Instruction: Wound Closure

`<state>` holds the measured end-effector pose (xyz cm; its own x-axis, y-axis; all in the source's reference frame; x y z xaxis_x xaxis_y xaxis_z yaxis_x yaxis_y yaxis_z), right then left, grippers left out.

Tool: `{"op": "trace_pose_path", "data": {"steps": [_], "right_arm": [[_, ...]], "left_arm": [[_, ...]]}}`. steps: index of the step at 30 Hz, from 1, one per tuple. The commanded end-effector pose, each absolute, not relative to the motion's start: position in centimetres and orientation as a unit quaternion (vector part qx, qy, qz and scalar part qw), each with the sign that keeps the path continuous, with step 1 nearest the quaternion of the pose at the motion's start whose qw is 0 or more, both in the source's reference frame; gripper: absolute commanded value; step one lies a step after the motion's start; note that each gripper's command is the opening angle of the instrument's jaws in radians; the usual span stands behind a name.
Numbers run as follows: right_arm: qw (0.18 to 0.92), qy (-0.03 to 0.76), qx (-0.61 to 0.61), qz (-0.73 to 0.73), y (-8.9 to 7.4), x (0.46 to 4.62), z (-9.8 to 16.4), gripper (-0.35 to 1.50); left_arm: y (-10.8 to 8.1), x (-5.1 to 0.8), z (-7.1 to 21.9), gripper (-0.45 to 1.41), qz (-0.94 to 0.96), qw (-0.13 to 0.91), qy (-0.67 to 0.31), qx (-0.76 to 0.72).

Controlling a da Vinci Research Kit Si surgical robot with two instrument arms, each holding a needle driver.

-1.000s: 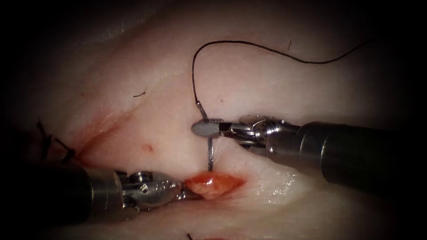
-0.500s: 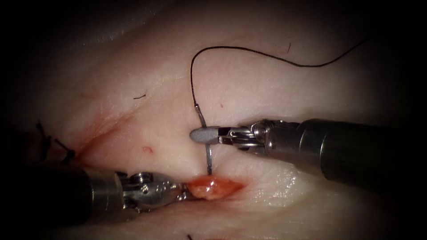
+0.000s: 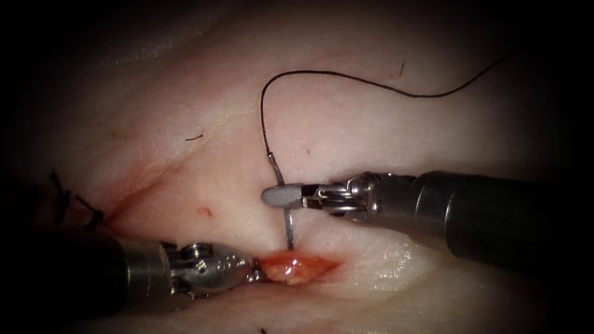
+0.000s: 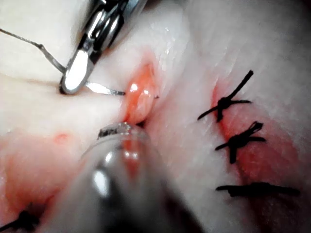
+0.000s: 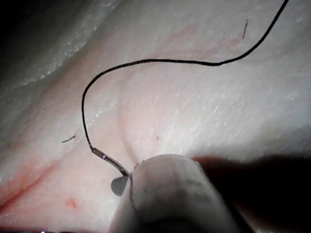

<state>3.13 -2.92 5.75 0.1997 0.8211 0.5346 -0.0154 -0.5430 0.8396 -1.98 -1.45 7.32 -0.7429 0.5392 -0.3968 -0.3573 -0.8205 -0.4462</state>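
Observation:
My right tool (image 3: 281,196) comes in from the right, its jaws shut across the curved needle (image 3: 288,229) about a third of the way from its thread end. The needle stands upright just above the open red part of the cut (image 3: 297,267), and its point enters the tissue (image 3: 371,124) at the upper edge. Black thread (image 3: 346,77) arcs from the needle's tail (image 3: 270,156) up and away to the right. My left tool (image 3: 252,272) lies at the left end of the gap, jaws shut on the red tissue lip. The left wrist view shows the needle (image 4: 104,89) beside that lip.
Several black knotted stitches (image 4: 233,102) close the cut beyond the open gap; in the endoscope view their ends (image 3: 62,204) lie at the far left. A small red spot (image 3: 204,211) marks the tissue left of the needle. Short loose thread bits (image 3: 195,137) lie on the surface.
My right tool has moved down and slightly left with the needle, pushing its point further into the tissue at the cut's upper edge. The thread loop followed. The left tool has kept its hold.

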Motion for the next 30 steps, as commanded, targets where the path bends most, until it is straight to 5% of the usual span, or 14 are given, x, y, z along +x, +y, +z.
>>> {"op": "trace_pose_path", "data": {"steps": [1,15,16,18,19,20,24,30], "right_arm": [[0.370,0.297,0.681,0.557,-2.9,3.22,5.8,-0.35],[0.325,0.342,0.668,0.575,-2.7,3.20,5.8,-0.35],[0.321,0.376,0.656,0.571,-2.7,3.20,5.8,-0.25],[0.313,0.420,0.637,0.566,-2.6,3.19,5.8,0.76],[0.318,0.449,0.620,0.560,-2.5,3.18,5.8,1.13],[0.336,0.473,0.599,0.552,-2.4,3.17,5.8,1.25],[0.423,0.577,0.486,0.502,-2.2,3.11,5.9,1.43],[0.562,0.631,0.344,0.408,-1.8,2.98,5.8,1.36]], "left_arm": [[-1.5,-2.03,7.4,-0.25,0.917,0.244,-0.173,-0.263],[-1.5,-2.03,7.4,-0.27,0.917,0.245,-0.173,-0.262],[-1.5,-2.03,7.4,-0.27,0.917,0.245,-0.173,-0.262],[-1.5,-2.04,7.4,-0.27,0.918,0.243,-0.172,-0.263],[-1.5,-2.04,7.4,-0.25,0.918,0.243,-0.172,-0.263],[-1.5,-2.04,7.4,-0.25,0.918,0.242,-0.173,-0.261],[-1.5,-2.04,7.3,-0.25,0.918,0.241,-0.173,-0.264],[-1.5,-2.04,7.3,-0.25,0.918,0.240,-0.173,-0.266]]}}
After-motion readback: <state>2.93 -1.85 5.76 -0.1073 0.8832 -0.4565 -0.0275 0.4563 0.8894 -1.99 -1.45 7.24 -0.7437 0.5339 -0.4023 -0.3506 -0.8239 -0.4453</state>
